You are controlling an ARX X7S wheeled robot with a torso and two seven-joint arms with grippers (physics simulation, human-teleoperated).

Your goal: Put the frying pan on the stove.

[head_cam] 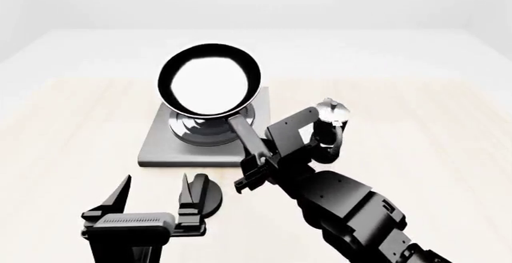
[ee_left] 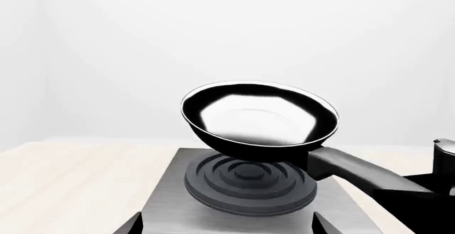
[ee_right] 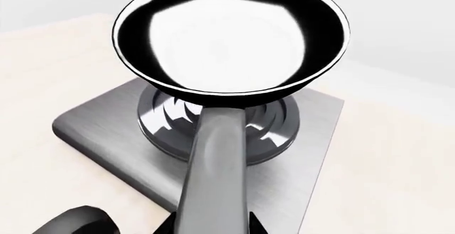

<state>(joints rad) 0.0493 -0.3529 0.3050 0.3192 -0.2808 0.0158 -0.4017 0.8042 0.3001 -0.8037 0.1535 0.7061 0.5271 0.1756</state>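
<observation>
Right end effector (head_cam: 254, 168) is clamped on the long handle of the round glossy black frying pan (head_cam: 210, 87), which hangs ahead of it, just above the flat grey metal stove (head_cam: 160, 146), not seated. Judged rigid, slick and front-heavy; the grip far out on the handle invites sagging. Left end effector (head_cam: 152, 200) hovers spread and empty. Pale wooden tabletop (head_cam: 64, 131) looks flat, roomy.

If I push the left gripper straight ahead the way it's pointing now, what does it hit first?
Most likely the stove: the open left gripper points at its near edge, and the left wrist view looks straight across the plate at the burner. The frying pan, held above by the right gripper, looks too high to meet first, though depth is unclear.
</observation>
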